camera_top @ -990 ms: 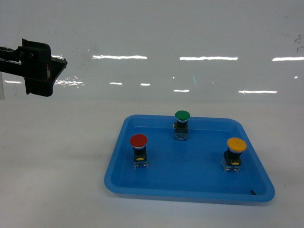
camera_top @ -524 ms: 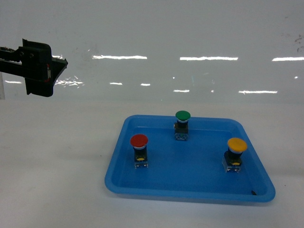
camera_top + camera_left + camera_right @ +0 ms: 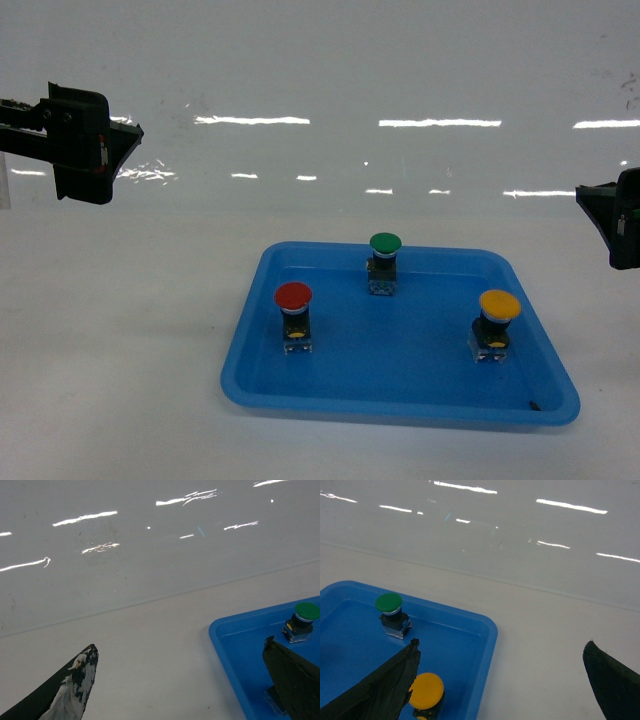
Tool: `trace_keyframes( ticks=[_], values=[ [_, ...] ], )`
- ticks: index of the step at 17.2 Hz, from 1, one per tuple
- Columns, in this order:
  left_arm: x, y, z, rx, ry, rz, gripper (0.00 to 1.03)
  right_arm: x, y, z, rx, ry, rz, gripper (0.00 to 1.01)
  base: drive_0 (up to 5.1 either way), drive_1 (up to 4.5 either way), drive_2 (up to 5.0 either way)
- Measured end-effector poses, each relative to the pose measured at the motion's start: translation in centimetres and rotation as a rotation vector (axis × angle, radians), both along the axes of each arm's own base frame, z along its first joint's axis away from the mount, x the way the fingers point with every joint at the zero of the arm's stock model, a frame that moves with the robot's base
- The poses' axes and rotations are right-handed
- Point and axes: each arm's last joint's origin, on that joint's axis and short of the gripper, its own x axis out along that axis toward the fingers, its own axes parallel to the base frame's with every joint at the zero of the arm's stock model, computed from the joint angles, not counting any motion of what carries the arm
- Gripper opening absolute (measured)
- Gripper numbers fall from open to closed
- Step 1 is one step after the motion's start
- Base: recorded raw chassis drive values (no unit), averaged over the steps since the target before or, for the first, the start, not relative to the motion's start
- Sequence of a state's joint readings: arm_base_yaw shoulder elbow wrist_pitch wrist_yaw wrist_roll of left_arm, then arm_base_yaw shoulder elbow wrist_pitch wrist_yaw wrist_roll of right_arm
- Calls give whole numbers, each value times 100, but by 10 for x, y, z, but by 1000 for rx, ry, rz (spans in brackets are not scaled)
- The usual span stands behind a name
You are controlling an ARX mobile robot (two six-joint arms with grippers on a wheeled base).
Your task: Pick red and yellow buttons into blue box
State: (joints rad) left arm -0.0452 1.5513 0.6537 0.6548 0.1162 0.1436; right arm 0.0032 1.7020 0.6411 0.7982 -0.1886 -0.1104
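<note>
**Both buttons sit in the tray, both arms empty**

White tabletop [image 3: 120, 380] under a glossy white wall, and the blue box [image 3: 400, 395] lies low and shallow at centre-right. Inside it stand 3 push buttons, all upright and well apart: the red button [image 3: 292, 296] at the left, the yellow button [image 3: 498, 304] at the right, the green button [image 3: 384, 243] toward the back.

Up high at the left edge hangs the left gripper [image 3: 180, 680], fingers spread wide with nothing between them. The right gripper [image 3: 500, 680] hovers out to the right of the tray, fingers wide too, the yellow cap just inside 1 of them in its wrist view.

By the look of it, the task's 2 buttons are already home. If either needed a grip, these seem light, rigid and top-heavy; the domed cap looks slippery, so the squarer black body below is the better hold.
</note>
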Motion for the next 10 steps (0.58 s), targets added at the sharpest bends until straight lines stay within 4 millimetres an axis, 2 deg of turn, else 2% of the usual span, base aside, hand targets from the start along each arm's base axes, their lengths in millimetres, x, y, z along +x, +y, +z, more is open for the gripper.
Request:
trace_keyframes(
  ticks=[5,8,10],
  values=[
    [0,0,0,0,0,1,98,3,0,-2,-29,-14,11,98,0,0,0],
    [0,0,0,0,0,1,98,22,6,-33,-55,84,44,98,0,0,0],
    [0,0,0,0,0,0,98,34,14,-25,-73,47,75,98,0,0,0]
  ],
)
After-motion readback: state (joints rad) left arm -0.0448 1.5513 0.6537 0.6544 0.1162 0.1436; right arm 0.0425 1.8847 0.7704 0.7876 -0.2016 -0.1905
